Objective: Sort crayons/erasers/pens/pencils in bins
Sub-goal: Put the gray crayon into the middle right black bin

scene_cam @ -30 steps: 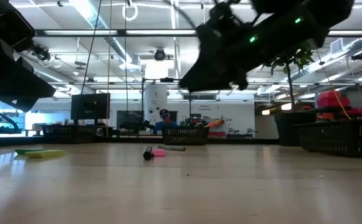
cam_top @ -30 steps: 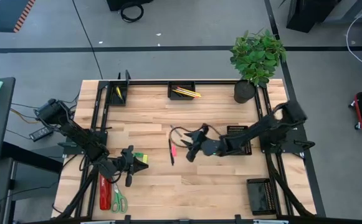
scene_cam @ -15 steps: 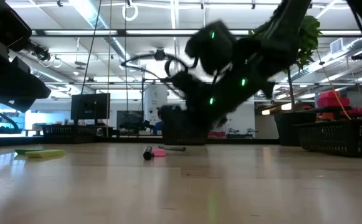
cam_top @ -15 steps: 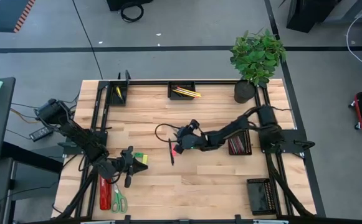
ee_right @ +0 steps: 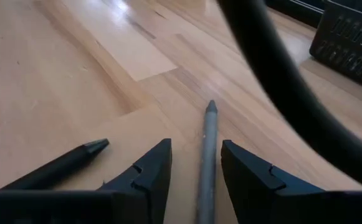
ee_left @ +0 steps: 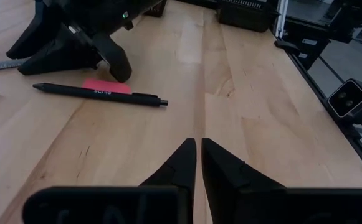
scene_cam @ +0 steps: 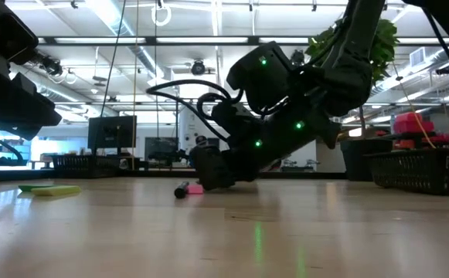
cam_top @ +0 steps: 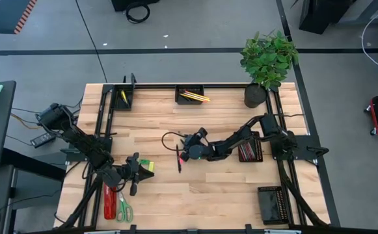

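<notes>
The right gripper (cam_top: 183, 155) has dropped lower at frame centre, fingers spread astride a slim grey pen (ee_right: 207, 155) on the wooden tabletop (cam_top: 228, 195). A black pen (ee_left: 100, 94) and pink eraser (ee_left: 106, 86) lie beside it, partly hidden. Open tabletop surrounds them. The left gripper (cam_top: 146, 168) waits lower left, fingers pressed together.

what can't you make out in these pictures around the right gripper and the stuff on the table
- Right gripper, right wrist view: open fingers straddle a grey pen; its rear end is cut off by the picture edge.
- Flat pink eraser, left wrist view: partly covered by the black pen and the right gripper.
- Far black mesh bin, high view: yellow sticks too small to count.
- Left gripper: shut, holding nothing visible.
</notes>
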Controlling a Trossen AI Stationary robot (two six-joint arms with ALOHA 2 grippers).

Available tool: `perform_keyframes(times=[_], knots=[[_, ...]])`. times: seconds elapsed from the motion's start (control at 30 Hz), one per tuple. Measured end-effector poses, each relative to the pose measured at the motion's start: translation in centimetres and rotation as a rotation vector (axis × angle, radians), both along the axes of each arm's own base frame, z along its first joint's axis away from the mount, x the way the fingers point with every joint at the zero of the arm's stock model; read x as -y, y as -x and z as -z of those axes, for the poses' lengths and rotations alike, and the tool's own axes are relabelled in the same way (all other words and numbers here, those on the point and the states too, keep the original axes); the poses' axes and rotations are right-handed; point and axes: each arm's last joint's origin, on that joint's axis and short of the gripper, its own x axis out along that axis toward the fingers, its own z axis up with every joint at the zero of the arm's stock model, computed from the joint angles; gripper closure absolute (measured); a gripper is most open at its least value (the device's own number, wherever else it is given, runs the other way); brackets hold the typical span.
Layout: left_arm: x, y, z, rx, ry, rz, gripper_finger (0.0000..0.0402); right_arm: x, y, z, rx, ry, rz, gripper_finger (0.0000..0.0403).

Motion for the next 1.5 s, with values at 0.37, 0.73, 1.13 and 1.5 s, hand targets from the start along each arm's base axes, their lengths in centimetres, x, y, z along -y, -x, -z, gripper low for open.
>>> perform_keyframes(times=[0.37,0.73,1.13,1.5], knots=[[-0.1,0.0,0.0,0.01,-0.014,-0.022,0.0367,-0.1,-0.1,0.2,0.035,-0.069,-0.022,0.0366],[-0.1,0.0,-0.1,0.021,-0.016,-0.039,0.037,-0.7,0.1,-1.4,0.027,-0.079,-0.062,0.036],[-0.1,0.0,-0.1,0.021,-0.022,-0.037,0.0375,-0.8,1.3,-5.6,-0.076,-0.043,-0.077,0.0361],[-0.1,0.0,-0.1,0.017,-0.026,-0.036,0.0383,-2.0,4.8,-12.5,-0.157,0.016,-0.036,0.0361]])
